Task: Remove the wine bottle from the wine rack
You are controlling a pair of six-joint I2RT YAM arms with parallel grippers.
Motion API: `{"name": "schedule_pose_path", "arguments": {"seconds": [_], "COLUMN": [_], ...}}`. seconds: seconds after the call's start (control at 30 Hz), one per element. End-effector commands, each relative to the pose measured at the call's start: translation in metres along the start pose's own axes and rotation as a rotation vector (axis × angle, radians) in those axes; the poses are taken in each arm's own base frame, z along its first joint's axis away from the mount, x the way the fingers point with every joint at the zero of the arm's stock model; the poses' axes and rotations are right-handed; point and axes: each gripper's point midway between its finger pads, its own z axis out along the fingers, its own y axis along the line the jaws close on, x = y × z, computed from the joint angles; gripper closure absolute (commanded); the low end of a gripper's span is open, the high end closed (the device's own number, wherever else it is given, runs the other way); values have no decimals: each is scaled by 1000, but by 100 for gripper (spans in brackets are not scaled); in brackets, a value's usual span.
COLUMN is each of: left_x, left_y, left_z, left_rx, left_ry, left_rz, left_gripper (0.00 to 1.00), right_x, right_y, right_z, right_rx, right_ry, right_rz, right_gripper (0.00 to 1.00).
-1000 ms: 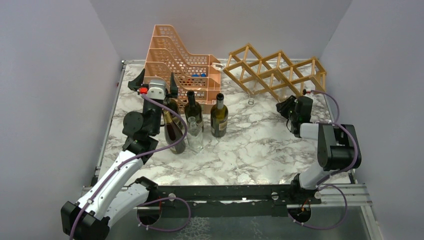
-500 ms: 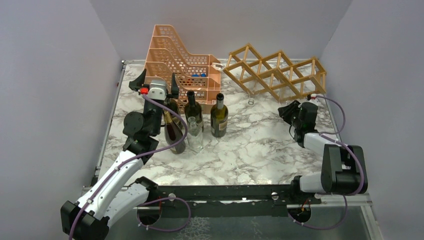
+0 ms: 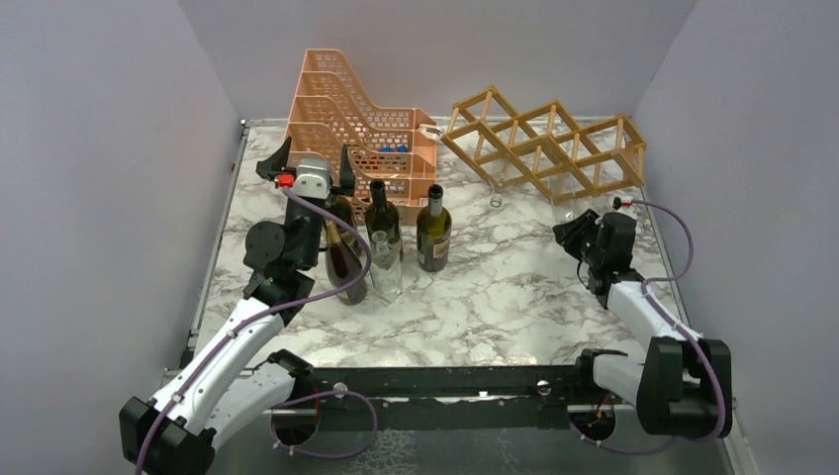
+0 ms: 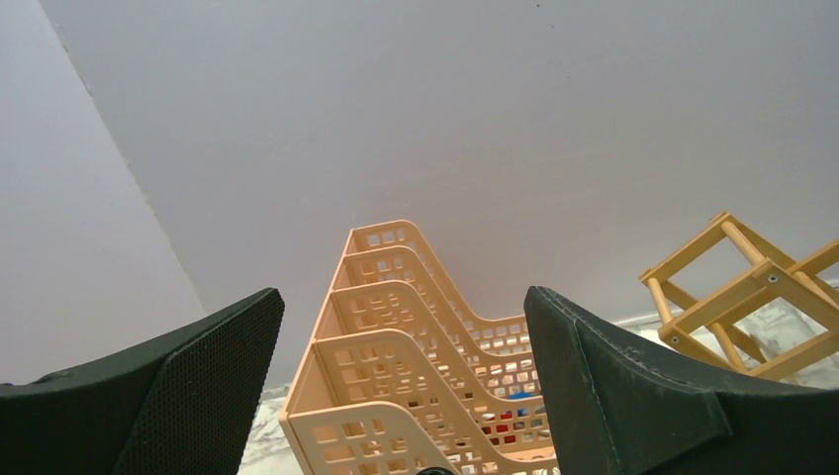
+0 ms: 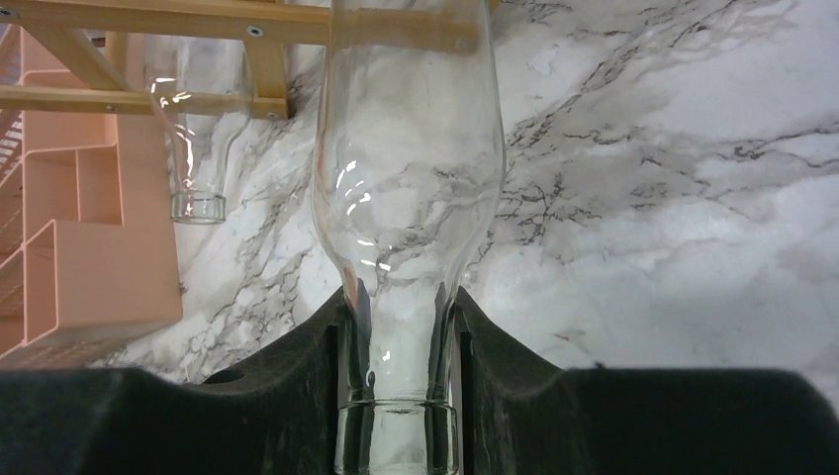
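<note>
Right end effector (image 5: 399,327) gripping clear wine bottle (image 5: 406,168), left end effector (image 4: 401,293) splayed

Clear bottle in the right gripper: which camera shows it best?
The right wrist view: the bottle fills the frame, its neck clamped in the right gripper, its far end at the wine rack. From the top it is a faint glint beyond the gripper; the left wrist view misses it.

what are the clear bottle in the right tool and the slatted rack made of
Bottle: likely clear glass, glossy; the marbled tabletop shows through it and highlights glint. Rack: apparently light bare wood, matte; tan slats fixed with small screws.
</note>
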Motion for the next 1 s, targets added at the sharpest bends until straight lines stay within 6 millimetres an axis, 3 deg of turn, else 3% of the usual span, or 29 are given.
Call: {"name": "schedule_pose_path", "arguments": {"seconds": [0.0,0.23,0.6,0.8,0.97], "left_x": [2,3,4,5,5], "left_y": [-4,-1,-4,-5,-5], "left_z": [-1,-1,-1,-1,-1], "left_rx": [4,-12,-2,1,2], "left_ry": [-9,-1,-1,3,4], "left_rz": [-25,-10,-21,-22,-24], "left_gripper": [1,1,1,1,1], "right_x": [-14,-28,-27,-37,-31], "right_y": [2,3,12,24,27], "right_z": [-19,-50,-91,-111,-122], "right_rx": [48,131,159,140,144], "right_ry": [-18,2,133,132,191], "right_rz": [8,5,-70,-65,-64], "right_gripper": [95,96,97,98,98]}}
